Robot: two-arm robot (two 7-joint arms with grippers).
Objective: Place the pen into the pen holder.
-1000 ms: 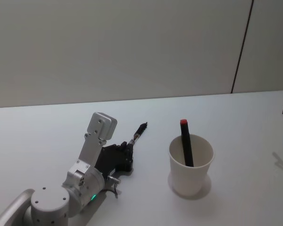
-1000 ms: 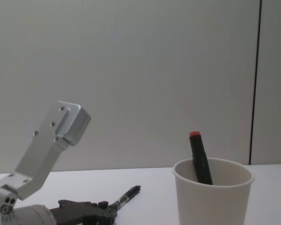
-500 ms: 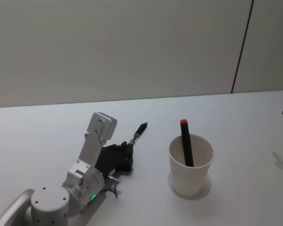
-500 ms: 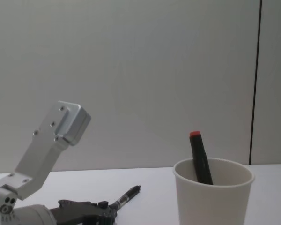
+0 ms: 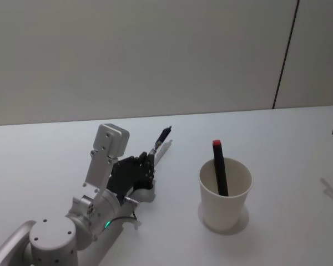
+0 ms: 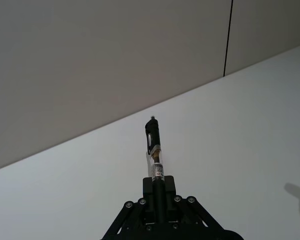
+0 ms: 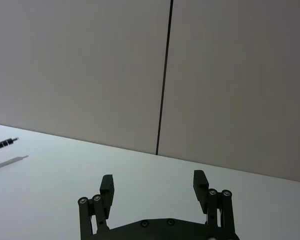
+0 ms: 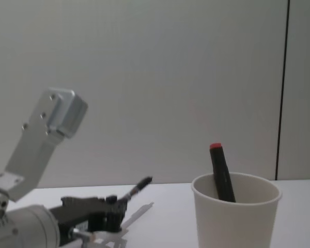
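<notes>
left gripper (image 5: 147, 166) clamped on pen (image 5: 160, 143), arm low over table (image 5: 283, 144), left of pen holder (image 5: 226, 208); pen angled up and away. right gripper (image 7: 154, 184) far right, fingers spread.

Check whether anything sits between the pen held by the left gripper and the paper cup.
Nothing visible does. The left gripper is shut on the pen, and bare table separates it from the pen holder. A red-capped marker already stands inside, leaving most of the opening free. The right gripper is parked open at the right.
</notes>
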